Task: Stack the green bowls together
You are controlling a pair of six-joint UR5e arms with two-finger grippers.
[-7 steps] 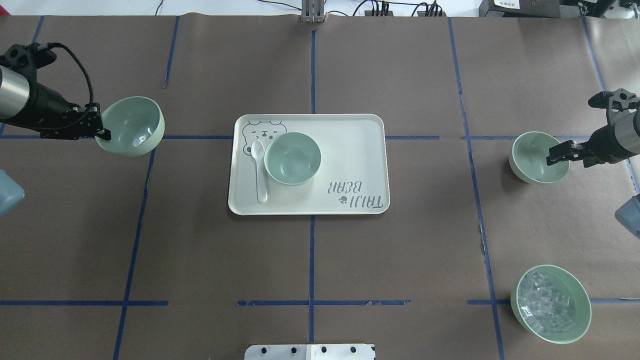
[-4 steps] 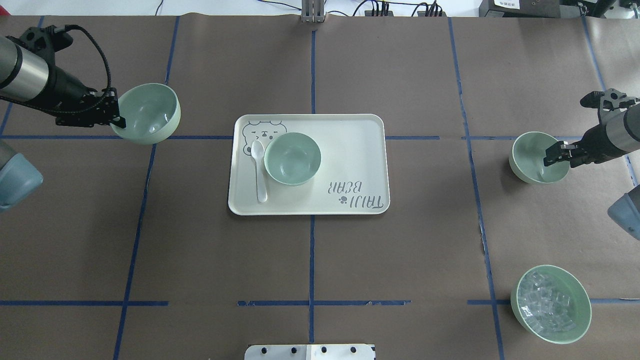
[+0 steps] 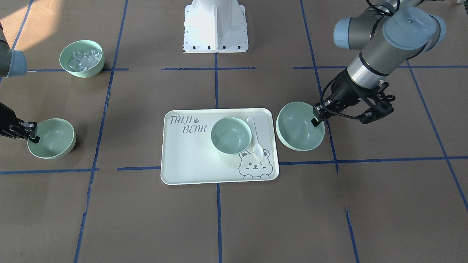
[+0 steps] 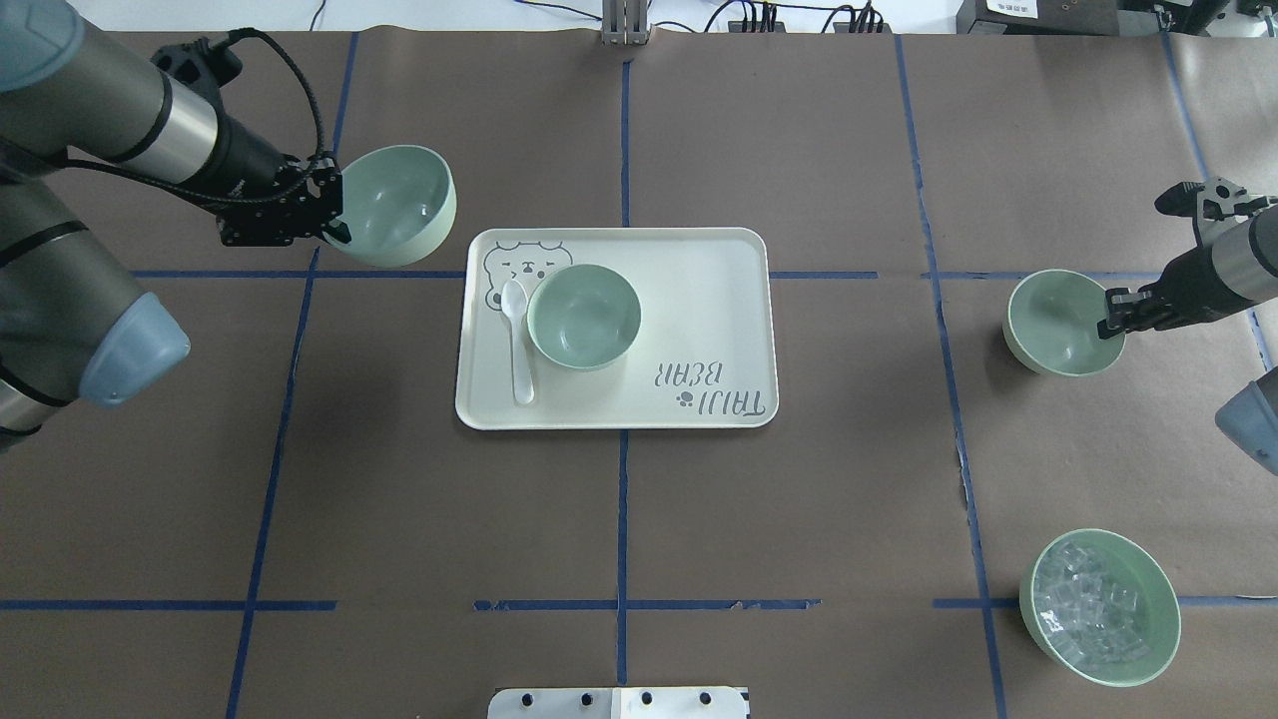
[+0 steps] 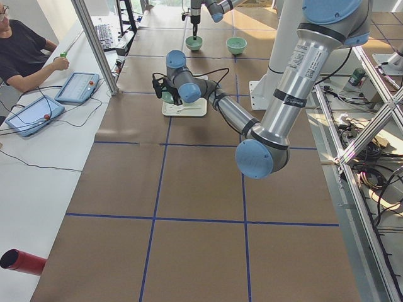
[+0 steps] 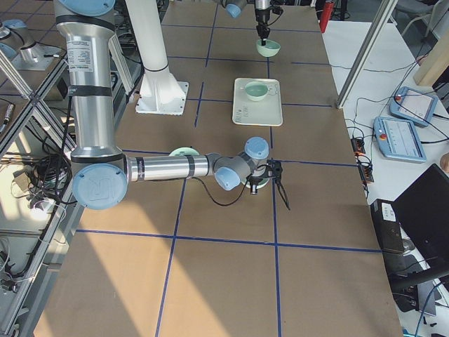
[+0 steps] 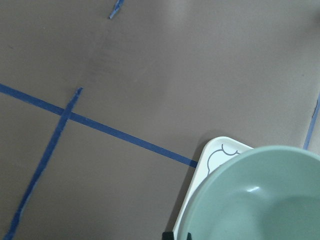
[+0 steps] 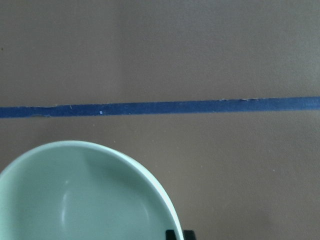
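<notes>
Three plain green bowls are in view. My left gripper [image 4: 334, 228] is shut on the rim of one bowl [image 4: 397, 205] and holds it tilted in the air just off the tray's far left corner; both show in the front view, gripper [image 3: 317, 118] and bowl [image 3: 299, 126]. The left wrist view shows this bowl [image 7: 260, 200] over the tray corner [image 7: 220, 152]. A second bowl [image 4: 584, 317] stands upright on the tray [image 4: 699, 250]. My right gripper [image 4: 1110, 320] is shut on the rim of the third bowl [image 4: 1060, 322] at the right; the right wrist view shows that bowl [image 8: 75, 195].
A white spoon [image 4: 517, 340] lies on the tray beside the middle bowl. A green bowl with clear ice-like cubes [image 4: 1098, 607] stands at the near right. Blue tape lines cross the brown table cover. The robot's base plate [image 4: 619, 702] is at the near edge.
My left gripper has carried its bowl to the right, toward the tray's far left corner. My right gripper has settled on its bowl's rim, and that bowl has shifted slightly left.
</notes>
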